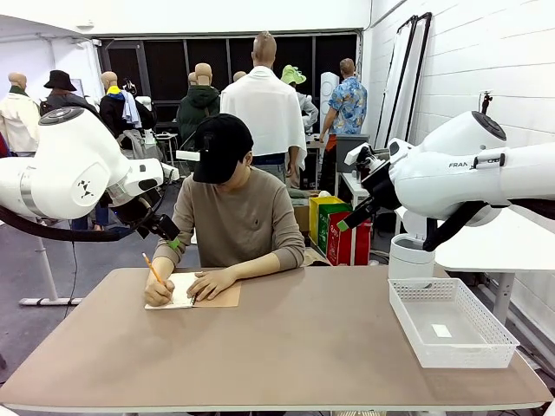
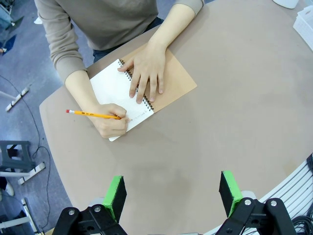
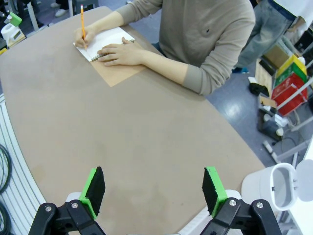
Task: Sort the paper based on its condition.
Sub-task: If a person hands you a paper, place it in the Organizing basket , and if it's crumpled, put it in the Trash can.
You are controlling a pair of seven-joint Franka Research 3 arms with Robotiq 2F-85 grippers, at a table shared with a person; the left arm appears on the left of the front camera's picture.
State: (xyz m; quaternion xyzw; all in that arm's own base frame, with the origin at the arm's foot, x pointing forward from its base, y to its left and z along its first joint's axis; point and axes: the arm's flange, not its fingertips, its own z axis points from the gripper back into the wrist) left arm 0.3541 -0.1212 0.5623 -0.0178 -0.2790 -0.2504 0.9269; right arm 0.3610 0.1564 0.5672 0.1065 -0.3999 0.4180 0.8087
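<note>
Aloft, left gripper (image 2: 173, 188), right gripper (image 3: 155, 188), jaws wide

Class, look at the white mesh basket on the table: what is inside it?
One small white slip of paper lies on the floor of the basket. The near wall's mesh partly screens the floor strip behind it.

Robot lab, no question, not office or home. Two white robot arms flank shared table (image 1: 286, 347): left arm (image 1: 61, 165) in from left, right arm (image 1: 460, 169) from right. Green-padded left gripper (image 2: 171, 176) and right gripper (image 3: 153, 170) hang over bare tabletop. Person (image 1: 243, 217) seated at far side, between arms. Painted white block wall (image 1: 486, 61) on right, tall white panels (image 1: 408, 69) leaning there. Plain grey floor (image 2: 19, 58). Yellow, green, red bins side by side behind, right of centre. Dark glazed panes (image 1: 165, 69) across far end.
</note>
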